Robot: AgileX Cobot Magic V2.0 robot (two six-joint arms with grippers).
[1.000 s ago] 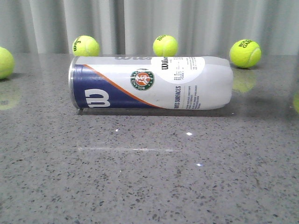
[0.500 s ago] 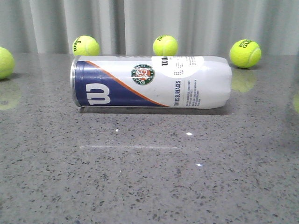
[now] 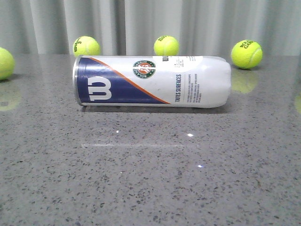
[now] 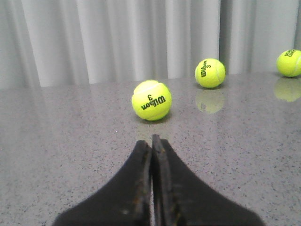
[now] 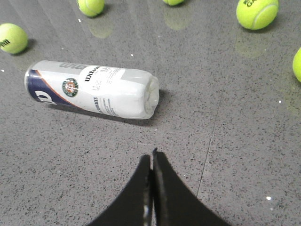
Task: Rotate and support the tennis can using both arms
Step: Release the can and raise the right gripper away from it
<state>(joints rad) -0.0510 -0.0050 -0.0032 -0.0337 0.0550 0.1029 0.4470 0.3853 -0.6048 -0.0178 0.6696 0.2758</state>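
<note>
The tennis can (image 3: 151, 82) lies on its side on the grey stone table, navy end with the white "W" to the left, white end to the right. It also shows in the right wrist view (image 5: 91, 89). No gripper shows in the front view. My right gripper (image 5: 151, 156) is shut and empty, some way short of the can's white end. My left gripper (image 4: 151, 140) is shut and empty, facing a tennis ball (image 4: 151, 100); the can is out of its view.
Tennis balls sit along the back of the table (image 3: 86, 46) (image 3: 166, 45) (image 3: 246, 53) and one at the left edge (image 3: 4, 62). More balls lie around the can in the right wrist view (image 5: 256, 12) (image 5: 12, 38). A grey curtain hangs behind.
The can has rolled about its long axis: the "W" and the round emblem have moved upward on its face, and it has shifted slightly away.
</note>
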